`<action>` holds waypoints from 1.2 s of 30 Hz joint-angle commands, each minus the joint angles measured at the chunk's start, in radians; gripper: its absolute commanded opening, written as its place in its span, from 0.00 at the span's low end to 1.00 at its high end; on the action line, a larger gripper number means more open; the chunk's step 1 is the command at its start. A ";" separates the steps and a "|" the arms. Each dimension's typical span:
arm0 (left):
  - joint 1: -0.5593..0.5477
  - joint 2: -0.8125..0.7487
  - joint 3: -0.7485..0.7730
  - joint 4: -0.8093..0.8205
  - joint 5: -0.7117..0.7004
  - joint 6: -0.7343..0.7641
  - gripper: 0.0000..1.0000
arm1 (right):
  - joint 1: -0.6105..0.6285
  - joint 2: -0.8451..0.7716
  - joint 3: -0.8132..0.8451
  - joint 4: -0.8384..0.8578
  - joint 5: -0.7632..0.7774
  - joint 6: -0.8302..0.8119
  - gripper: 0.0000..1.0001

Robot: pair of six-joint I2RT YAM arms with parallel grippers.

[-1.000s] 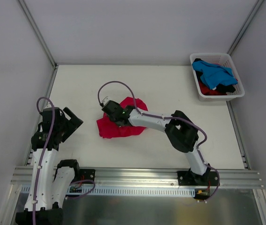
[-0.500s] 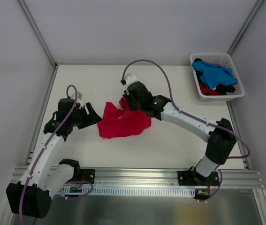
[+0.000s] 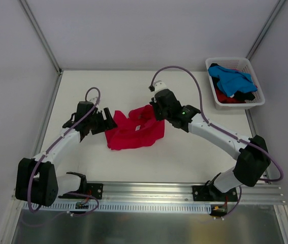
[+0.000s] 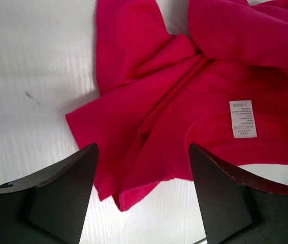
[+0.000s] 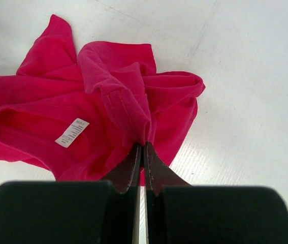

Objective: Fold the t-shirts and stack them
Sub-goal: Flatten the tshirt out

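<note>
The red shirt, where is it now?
Top view: the crimson t-shirt lies crumpled at the middle of the table, its right edge pinched by the right gripper, the open left gripper beside its left edge.

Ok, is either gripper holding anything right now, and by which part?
The right gripper pinches a bunched, hemmed fold of the red t-shirt; left gripper is open, holding nothing.
</note>
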 commanded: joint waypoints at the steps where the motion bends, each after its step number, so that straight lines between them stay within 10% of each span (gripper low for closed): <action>1: -0.011 0.030 -0.022 0.126 0.088 0.031 0.73 | -0.004 -0.047 0.009 0.011 0.018 0.030 0.00; 14: -0.158 -0.057 -0.185 0.210 0.073 0.016 0.70 | -0.081 0.023 0.094 -0.022 -0.026 0.075 0.00; 23: -0.214 0.018 -0.176 0.358 0.084 0.019 0.00 | -0.084 0.079 0.180 -0.052 -0.034 0.064 0.00; 27: -0.232 -0.078 -0.136 0.333 0.061 0.023 0.00 | -0.102 0.108 0.277 -0.093 -0.028 0.033 0.00; 31: -0.231 -0.287 0.074 0.144 -0.069 0.095 0.00 | -0.148 0.175 0.502 -0.180 -0.092 -0.002 0.00; 36: -0.198 -0.259 0.584 -0.151 -0.295 0.389 0.00 | -0.196 0.509 1.256 -0.332 -0.290 -0.001 0.00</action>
